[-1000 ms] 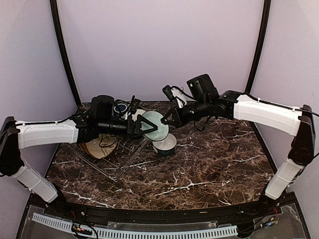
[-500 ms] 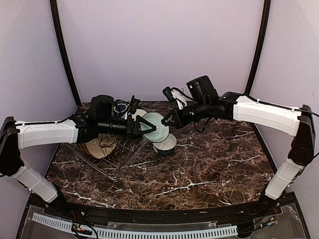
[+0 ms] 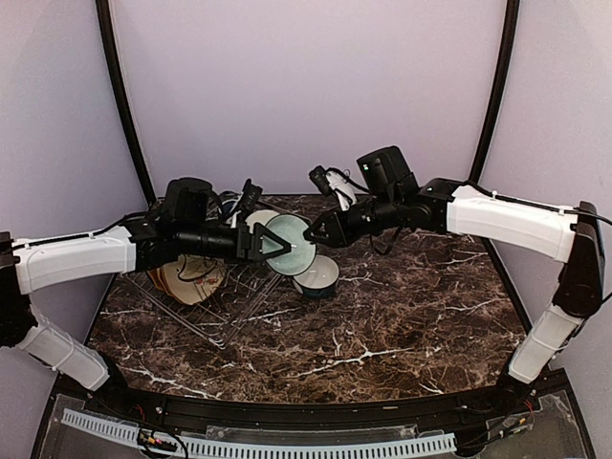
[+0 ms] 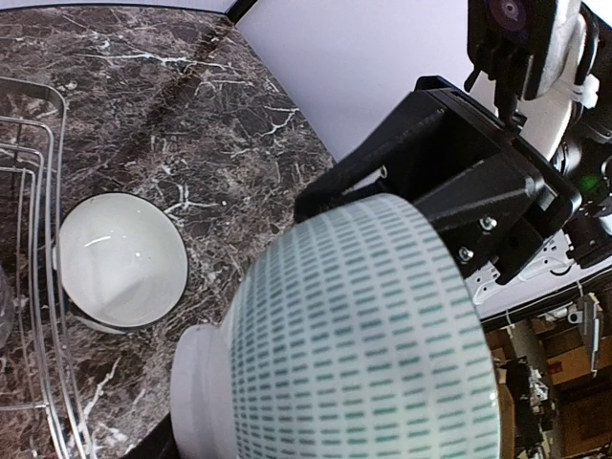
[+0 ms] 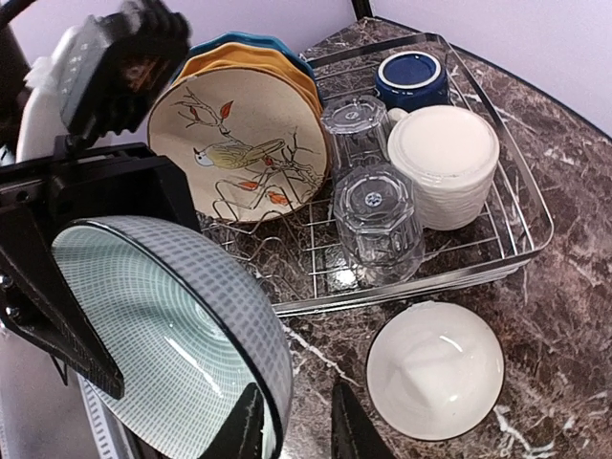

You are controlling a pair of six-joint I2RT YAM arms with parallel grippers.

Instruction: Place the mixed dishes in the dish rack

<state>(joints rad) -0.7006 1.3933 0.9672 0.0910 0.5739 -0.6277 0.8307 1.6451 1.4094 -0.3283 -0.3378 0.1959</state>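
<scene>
The pale-teal bowl [image 5: 163, 335] at my black right gripper [image 5: 296, 421] carried rows of small darker teal dashes. Just beside the fingers, the white bowl [image 5: 435, 368] had a thin dark rim. Further ahead I saw a cream plate [image 5: 239, 153] painted with a bird, brown branches and orange leaves, then a mustard-yellow plate [image 5: 273, 65], a blue plate [image 5: 244, 40], a dark blue mug [image 5: 411, 78] and a cream mug [image 5: 443, 158]. The table [image 5: 574, 239] was dark brown marble with white veins.
</scene>
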